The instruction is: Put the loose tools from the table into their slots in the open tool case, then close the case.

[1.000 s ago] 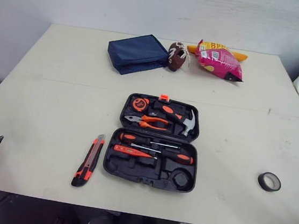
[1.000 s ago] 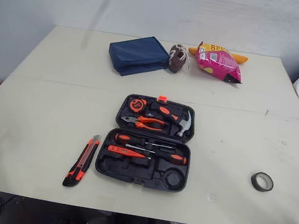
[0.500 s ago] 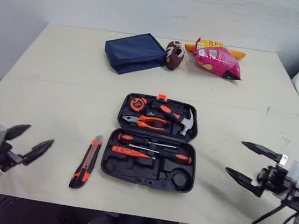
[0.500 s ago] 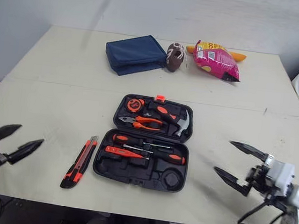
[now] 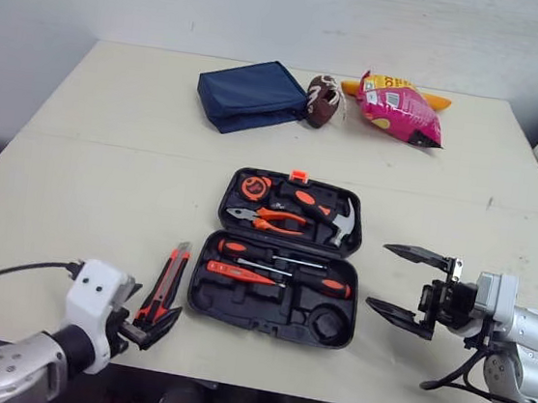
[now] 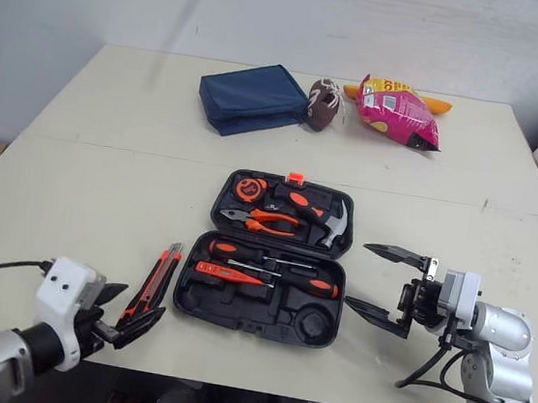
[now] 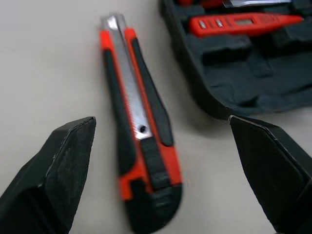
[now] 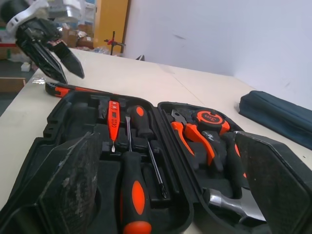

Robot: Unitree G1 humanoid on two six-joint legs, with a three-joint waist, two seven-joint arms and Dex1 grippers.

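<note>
Your left gripper (image 6: 144, 301) is spread wide open at the near edge of the tabletop (image 5: 108, 164). Its two fingers (image 7: 58, 170) stand on either side of the near end of the utility knife (image 5: 167, 282) without touching it. The knife lies flat on the tabletop just left of the tool case (image 5: 237, 310), running lengthwise away from you.

The case sits open in the middle. A hammer (image 5: 340, 219), pliers (image 5: 267, 221) and a tape measure (image 5: 253, 187) are seated in its far half, and screwdrivers (image 5: 281, 266) in its near half.

Your right gripper (image 5: 377, 274) is also wide open and holds nothing. It hangs just right of the case, pointing at it.

A navy pouch (image 5: 252, 95), a small shoe (image 5: 321, 101) and a pink snack bag (image 5: 401, 108) lie along the far edge.
</note>
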